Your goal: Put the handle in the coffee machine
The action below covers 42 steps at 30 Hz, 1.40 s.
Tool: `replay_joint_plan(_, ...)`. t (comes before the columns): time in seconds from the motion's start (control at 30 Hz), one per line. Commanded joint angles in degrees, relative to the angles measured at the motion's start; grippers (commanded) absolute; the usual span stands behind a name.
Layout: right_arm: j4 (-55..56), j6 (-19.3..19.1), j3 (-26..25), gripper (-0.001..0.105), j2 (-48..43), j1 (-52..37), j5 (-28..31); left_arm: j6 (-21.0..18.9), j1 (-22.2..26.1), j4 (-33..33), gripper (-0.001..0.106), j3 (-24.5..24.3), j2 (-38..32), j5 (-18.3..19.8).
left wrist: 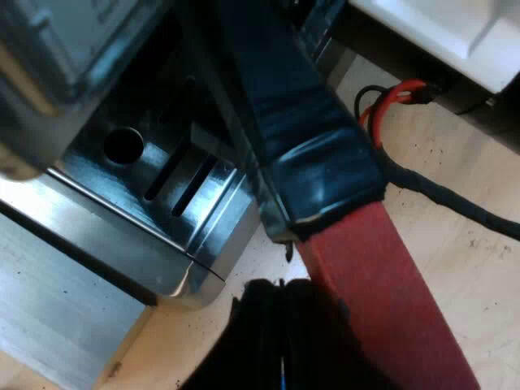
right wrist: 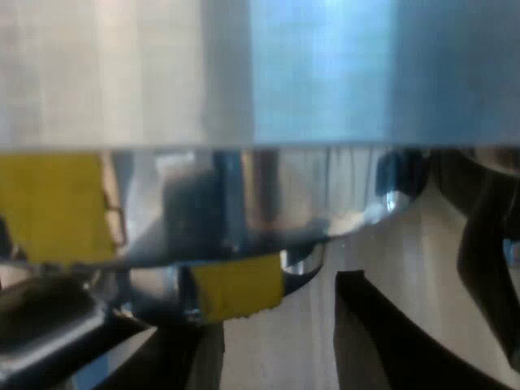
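The holder's handle (left wrist: pixel 313 154) is dark and ends in red (left wrist: pixel 382 284). It runs from the espresso machine (left wrist: pixel 73 49) out over the wooden table. My left gripper (left wrist: pixel 283 333) is under the red end, beside the drip tray's corner. Its two black fingers (left wrist: pixel 260 341) are pressed together, against the red end's side rather than around it. My right gripper (right wrist: pixel 244 349) is close under a shiny metal part of the machine (right wrist: pixel 260 203) that bears yellow tape (right wrist: pixel 53 207). It is open, and its black fingers (right wrist: pixel 390 333) stand wide apart with nothing gripped between them.
The metal drip tray (left wrist: pixel 175 183) with slots and a round hole lies under the machine's front. A white box (left wrist: pixel 455 32) sits past the handle. A second yellow tape piece (right wrist: pixel 240 288) hangs under the metal rim. A black curved part (right wrist: pixel 487 244) is beside the right gripper.
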Motion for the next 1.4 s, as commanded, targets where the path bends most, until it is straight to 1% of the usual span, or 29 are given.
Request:
replay_joint_plan(0.03, -3.06, -1.22, -2.12, 0.037, -10.51, 0.58, -4.03, -0.75, -1.22, 1.45, 0.0, 0.03, -1.17, 7.79)
replay_joint_plan(0.2, 0.66, -0.87, -1.88, 0.037, -10.84, 1.8, -3.5, -1.6, -1.22, 1.45, 0.0, 0.03, -1.17, 8.14)
replay_joint_plan(0.3, 7.69, 3.52, 0.68, 0.037, -12.67, 2.64, -3.64, -2.05, -1.22, 1.45, 0.0, 0.03, -1.17, 8.14)
replay_joint_plan(0.33, 9.39, 4.14, 1.62, 0.037, -13.17, 2.8, -3.79, -2.05, -1.22, 1.45, 0.0, 0.03, -1.17, 8.14)
replay_joint_plan(0.4, 13.16, 6.43, 4.91, 0.037, -15.58, 2.9, -5.25, -2.57, -1.22, 1.45, 0.0, 0.03, -1.17, 8.14)
replay_joint_plan(0.43, 13.66, 6.86, 5.94, 0.037, -16.03, 2.9, -5.77, -2.91, -1.22, 1.45, 0.0, 0.15, -1.17, 8.14)
replay_joint_plan(0.5, 15.75, 9.67, 10.11, 0.037, -19.08, 2.9, -6.63, -3.53, -1.22, 1.36, 0.0, 0.8, -1.58, 8.14)
replay_joint_plan(0.53, 15.98, 10.1, 10.81, 0.037, -19.89, 2.9, -6.68, -3.53, -1.22, 1.33, 0.0, 1.17, -1.84, 8.14)
replay_joint_plan(0.63, 17.12, 10.23, 15.92, 0.037, -23.69, 2.9, -9.67, -3.9, -1.22, 0.1, 0.0, 3.05, -3.23, 8.14)
replay_joint_plan(0.7, 19.19, 10.53, 18.09, 0.037, -26.39, 3.28, -10.11, -6.25, -1.22, -1.58, 0.0, 4.6, -4.21, 7.87)
replay_joint_plan(0.77, 22.91, 11.0, 20.29, 0.037, -29.68, 4.12, -10.09, -9.65, -1.22, -4.18, 0.0, 6.48, -5.29, 7.61)
replay_joint_plan(0.87, 31.28, 10.98, 21.42, 0.037, -34.24, 5.65, -9.97, -13.33, -1.22, -6.51, 0.0, 7.48, -5.72, 7.61)
replay_joint_plan(0.9, 32.68, 10.98, 21.42, 0.037, -34.56, 5.75, -9.97, -13.33, -1.22, -6.51, 0.0, 7.48, -5.72, 7.61)
replay_joint_plan(0.97, 38.43, 10.98, 21.4, 0.037, -37.4, 7.04, -10.08, -15.8, -1.22, -7.56, 0.0, 7.51, -5.71, 7.61)
replay_joint_plan(1.0, 40.09, 10.98, 21.4, 0.037, -38.21, 7.4, -10.36, -15.96, -1.22, -7.63, 0.0, 7.51, -5.71, 7.61)
replay_joint_plan(1.03, 44.28, 11.35, 21.4, 0.037, -40.25, 8.26, -11.21, -16.84, -1.22, -7.68, 0.0, 7.51, -5.71, 7.61)
replay_joint_plan(1.1, 48.28, 12.86, 21.4, 0.038, -42.2, 8.92, -12.49, -17.57, -1.22, -7.67, 0.0, 7.62, -5.89, 7.61)
replay_joint_plan(1.13, 51.24, 14.65, 21.4, 0.039, -43.69, 9.03, -14.39, -17.79, -1.22, -7.67, 0.0, 7.59, -5.89, 7.5)
replay_joint_plan(1.2, 55.1, 17.98, 21.4, 0.045, -45.61, 9.01, -18.15, -18.11, -1.22, -7.67, 0.0, 7.59, -5.99, 6.74)
replay_joint_plan(1.27, 60.16, 23.72, 21.4, 0.062, -48.16, 8.81, -22.21, -18.27, -1.22, -7.56, 0.0, 7.79, -6.41, 4.65)
replay_joint_plan(1.33, 63.85, 24.57, 21.4, 0.07, -49.97, 8.82, -23.45, -19.2, -1.22, -7.68, 0.0, 7.78, -6.79, 4.13)
replay_joint_plan(1.4, 68.73, 25.06, 21.4, 0.072, -52.19, 8.82, -24.72, -20.46, -1.5, -7.95, 0.0, 7.78, -7.26, 4.03)
